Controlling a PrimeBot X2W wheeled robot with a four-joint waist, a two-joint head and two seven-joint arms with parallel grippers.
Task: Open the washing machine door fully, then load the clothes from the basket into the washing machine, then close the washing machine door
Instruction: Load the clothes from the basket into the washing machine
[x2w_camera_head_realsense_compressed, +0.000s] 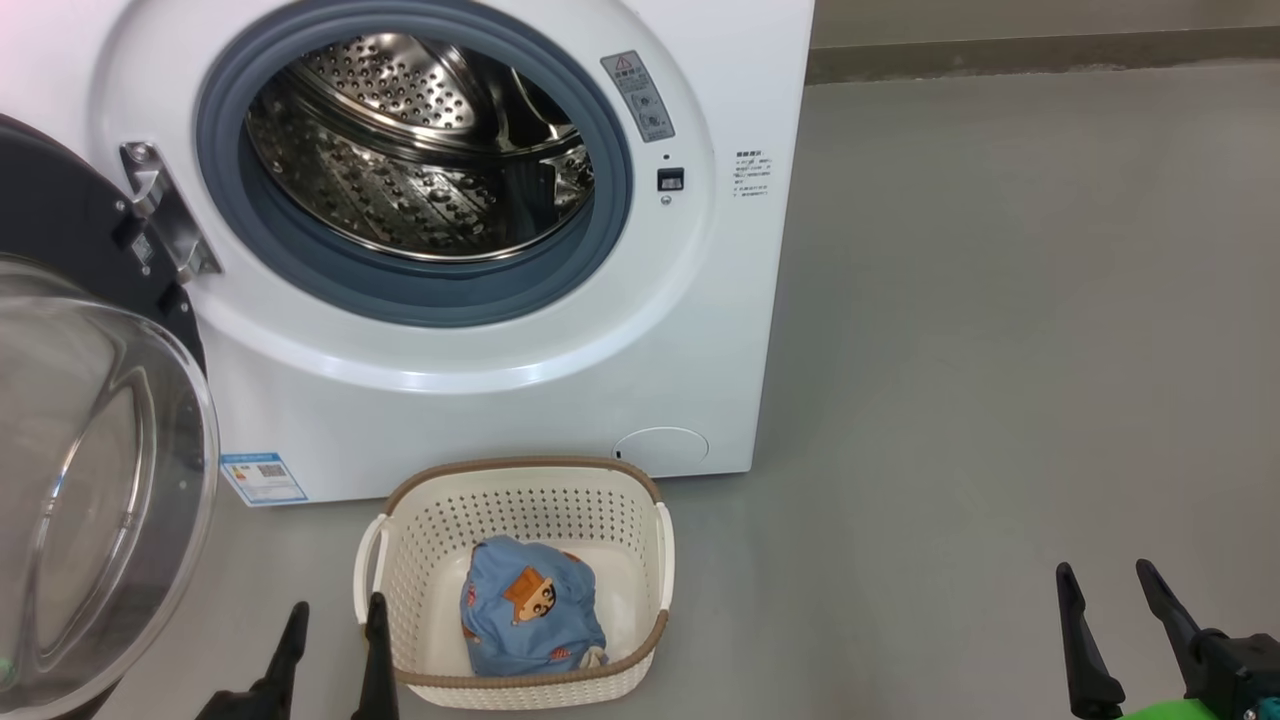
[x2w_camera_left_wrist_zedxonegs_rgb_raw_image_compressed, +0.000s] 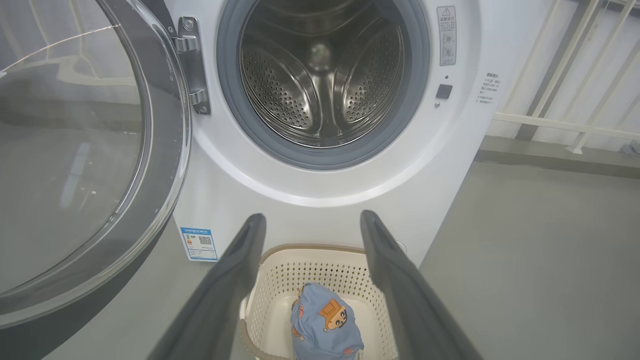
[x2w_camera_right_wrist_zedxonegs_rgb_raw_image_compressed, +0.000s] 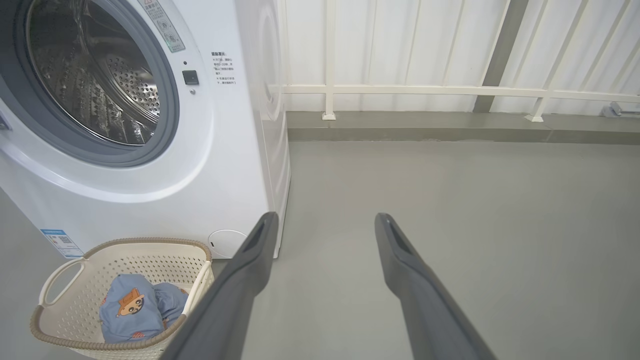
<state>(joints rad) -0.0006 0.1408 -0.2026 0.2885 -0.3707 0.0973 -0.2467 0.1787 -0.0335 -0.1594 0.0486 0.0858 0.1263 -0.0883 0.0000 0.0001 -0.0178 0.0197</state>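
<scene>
The big white front-loading washing machine (x2w_camera_head_realsense_compressed: 480, 400) is seen, its round black-rimmed glass door (x2w_camera_head_realsense_compressed: 90, 480) swung wide. The cream perforated plastic basket (x2w_camera_head_realsense_compressed: 520, 466) is set on the floor before it, light blue printed clothes (x2w_camera_head_realsense_compressed: 520, 620) bundled inside. The left gripper (x2w_camera_head_realsense_compressed: 338, 602) and right gripper (x2w_camera_head_realsense_compressed: 1103, 565) are spread wide, empty.

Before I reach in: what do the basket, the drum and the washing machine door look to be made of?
Basket: apparently moulded plastic, matt cream, walls full of regular holes; the brown rim looks woven but may be moulded. Drum: probably stainless steel, mirror-bright, perforated. Washing machine door: clear bulging window with sharp reflections, glass or clear plastic, in a glossy black rim, likely plastic.
</scene>
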